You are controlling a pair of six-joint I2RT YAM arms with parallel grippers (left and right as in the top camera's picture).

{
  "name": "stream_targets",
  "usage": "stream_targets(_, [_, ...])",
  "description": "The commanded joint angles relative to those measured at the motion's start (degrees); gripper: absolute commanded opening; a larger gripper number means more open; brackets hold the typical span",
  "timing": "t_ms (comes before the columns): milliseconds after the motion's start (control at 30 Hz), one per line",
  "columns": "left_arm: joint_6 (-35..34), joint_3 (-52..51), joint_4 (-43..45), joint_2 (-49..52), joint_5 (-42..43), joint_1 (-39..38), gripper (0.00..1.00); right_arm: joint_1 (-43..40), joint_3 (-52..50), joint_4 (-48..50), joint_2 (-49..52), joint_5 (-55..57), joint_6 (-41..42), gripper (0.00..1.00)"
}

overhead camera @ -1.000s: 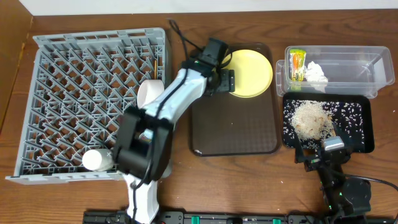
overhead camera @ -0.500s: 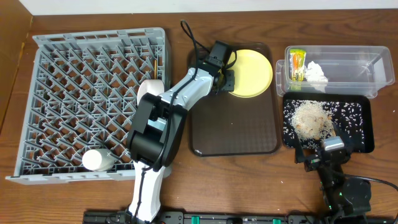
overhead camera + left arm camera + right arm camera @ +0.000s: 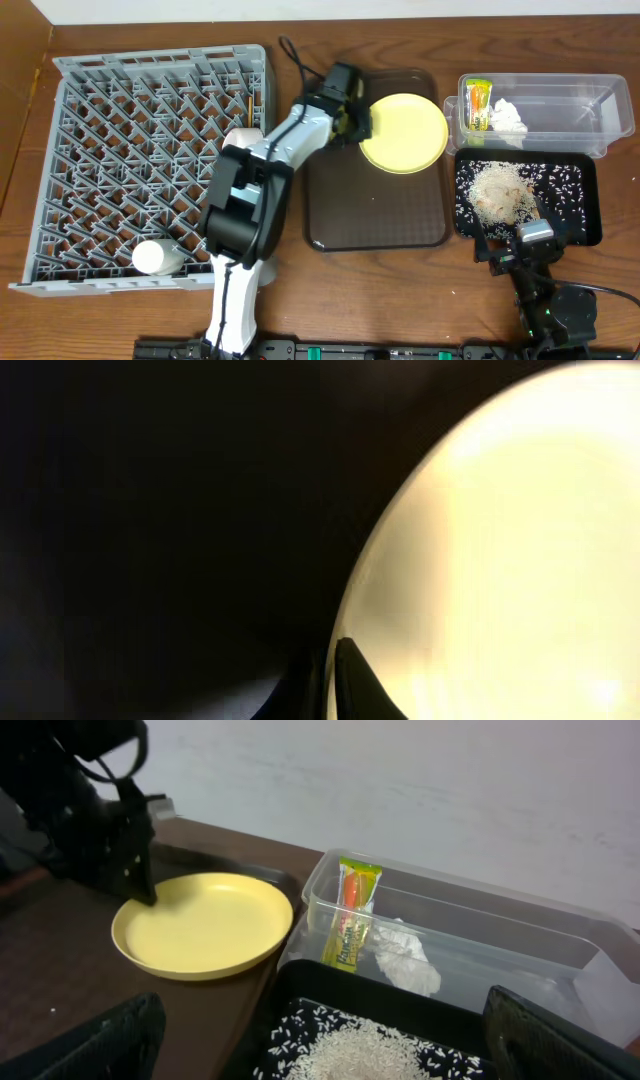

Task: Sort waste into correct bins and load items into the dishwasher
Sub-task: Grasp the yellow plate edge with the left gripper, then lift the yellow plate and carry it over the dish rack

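Two arms share our table. We see the left gripper (image 3: pixel 352 122) clenched on the left rim of the round yellow plate (image 3: pixel 405 133), its fingertips (image 3: pixel 345 680) pinched together at the plate's edge. The plate sits over the upper right corner of the dark brown serving tray (image 3: pixel 375 215); we cannot tell whether it rests there or is raised. Our right gripper (image 3: pixel 512 248) stands released, jaws wide, at the near edge of the black tray (image 3: pixel 590 200), which holds the rice scraps (image 3: pixel 500 190). Beyond it, the clear tub (image 3: pixel 600 130) contains the snack wrapper (image 3: pixel 479 103) and the white tissue (image 3: pixel 508 117). At the left, the grey dish rack (image 3: pixel 100 100) carries a small white cup (image 3: pixel 157 257) near its front edge.
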Motion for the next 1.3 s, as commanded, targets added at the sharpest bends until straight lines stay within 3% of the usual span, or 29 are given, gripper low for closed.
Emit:
stream_targets(0, [-0.3, 0.0, 1.6, -4.5, 10.9, 4.1, 0.08, -0.4, -0.1, -0.2, 0.0, 0.6, 0.6, 0.99])
stream_targets(367, [-0.3, 0.0, 1.7, -15.8, 30.1, 14.9, 0.08, -0.4, -0.1, -0.2, 0.0, 0.6, 0.6, 0.99])
stream_targets(600, [5.1, 0.0, -11.8, -26.8, 30.8, 30.4, 0.07, -0.4, -0.1, -0.2, 0.0, 0.6, 0.6, 0.99])
stream_targets(767, [12.9, 0.0, -23.3, -30.5, 30.4, 43.5, 0.08, -0.4, -0.1, -0.2, 0.0, 0.5, 0.6, 0.99])
stream_targets(833, [17.0, -0.1, -28.8, -30.7, 27.8, 50.7, 0.07, -0.4, -0.1, -0.2, 0.0, 0.6, 0.6, 0.99])
stream_targets(967, [21.7, -0.8, -33.4, -30.7, 18.9, 57.0, 0.08, -0.4, -0.1, -0.2, 0.0, 0.6, 0.6, 0.99])
stream_targets(1267, [21.6, -0.8, -32.9, -30.9, -2.8, 58.9, 0.07, -0.4, -0.1, -0.2, 0.0, 0.6, 0.6, 0.99])
